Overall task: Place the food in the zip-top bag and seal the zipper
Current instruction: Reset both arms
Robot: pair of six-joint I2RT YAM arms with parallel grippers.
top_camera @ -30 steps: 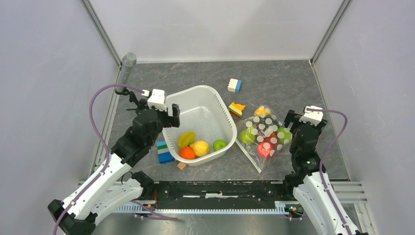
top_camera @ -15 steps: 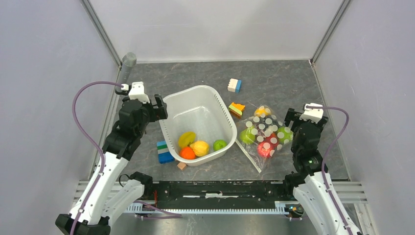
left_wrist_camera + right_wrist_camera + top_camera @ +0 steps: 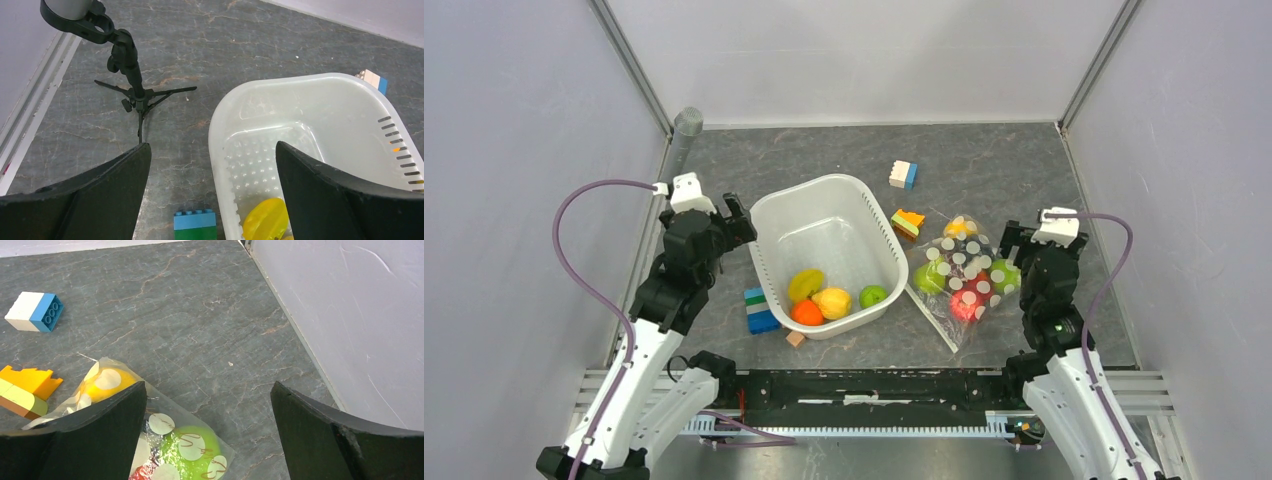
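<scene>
1. At the left side of the grey stone-patterned table [image 3: 984, 160], my left pincer [image 3: 732, 215] hung spread wide and empty, just beside the rim of the white plastic tub [image 3: 824, 183] and touching nothing.
2. Inside that tub lay four glossy toy fruits not yet bagged: a yellow-green piece [image 3: 805, 283], a yellow lemon [image 3: 832, 301], an orange [image 3: 806, 313] and a small green apple [image 3: 873, 296]. I judged the job roughly half done.
3. Right of the tub, the clear zip-top bag with white polka dots [image 3: 964, 265] lay on the table, already holding a yellow fruit [image 3: 961, 228], two green fruits [image 3: 931, 277] and a red one [image 3: 967, 302].
4. Its narrow white zipper strip [image 3: 932, 320] ran along the edge nearest the tub. Whether it was open or sealed, I could not tell; it showed too small.
5. At the right, my right pincer [image 3: 207, 430] hovered by the bag's right edge, fingers wide apart, gripping nothing. In the wrist view my own dark fingers cut off most of the bag.
</scene>
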